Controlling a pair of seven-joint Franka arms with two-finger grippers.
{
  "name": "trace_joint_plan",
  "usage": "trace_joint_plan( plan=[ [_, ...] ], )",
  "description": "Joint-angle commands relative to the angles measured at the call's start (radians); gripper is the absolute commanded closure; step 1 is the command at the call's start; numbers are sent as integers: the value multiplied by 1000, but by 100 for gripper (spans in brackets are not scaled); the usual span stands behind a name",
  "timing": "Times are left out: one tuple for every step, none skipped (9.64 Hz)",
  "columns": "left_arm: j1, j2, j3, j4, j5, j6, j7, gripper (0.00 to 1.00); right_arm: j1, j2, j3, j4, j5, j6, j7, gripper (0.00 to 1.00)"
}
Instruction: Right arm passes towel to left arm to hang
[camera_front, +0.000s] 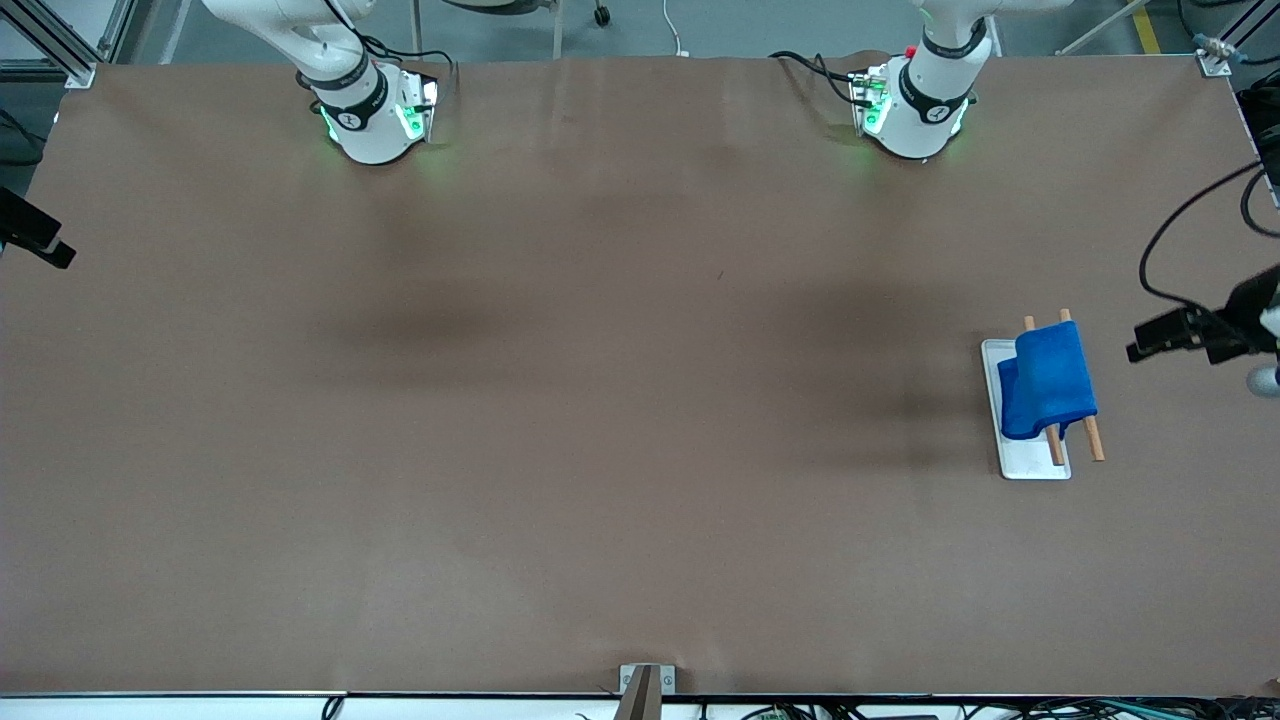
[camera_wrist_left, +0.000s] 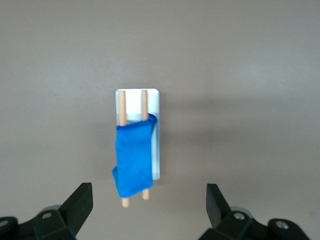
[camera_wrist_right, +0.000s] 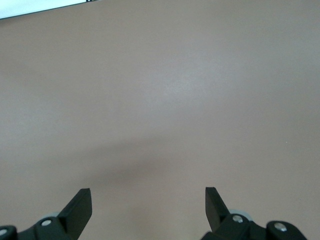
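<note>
Royal-blue towel draped over two wooden rods (on the white tray) toward the left arm's end. Left gripper high above it, jaws spread, empty. Right gripper over bare table, likewise spread.

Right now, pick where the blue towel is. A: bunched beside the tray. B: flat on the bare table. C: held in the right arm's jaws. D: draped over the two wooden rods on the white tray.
D: the towel hangs across both rods above the tray.
</note>
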Motion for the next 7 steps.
trace_joint_plan(
  plan=[
    [8,11,-43,136,26,-158,-34,0,-2,-2,3,4,1,-4,-4,0],
    [8,6,-54,175,28,-218,-96,0,-2,-2,3,4,1,-4,-5,0],
    [7,-32,-71,172,26,-241,-127,0,-2,-2,3,4,1,-4,-5,0],
    [11,-60,-84,168,28,-240,-119,0,-2,-2,3,4,1,-5,-4,0],
    [8,-57,-84,175,28,-241,-146,0,-2,-2,3,4,1,-5,-4,0],
    [4,-25,-88,212,58,-244,-192,0,-2,-2,3,4,1,-5,-5,0],
    [7,-29,-89,230,57,-270,-195,0,-3,-2,3,4,1,-5,-4,0]
  ],
)
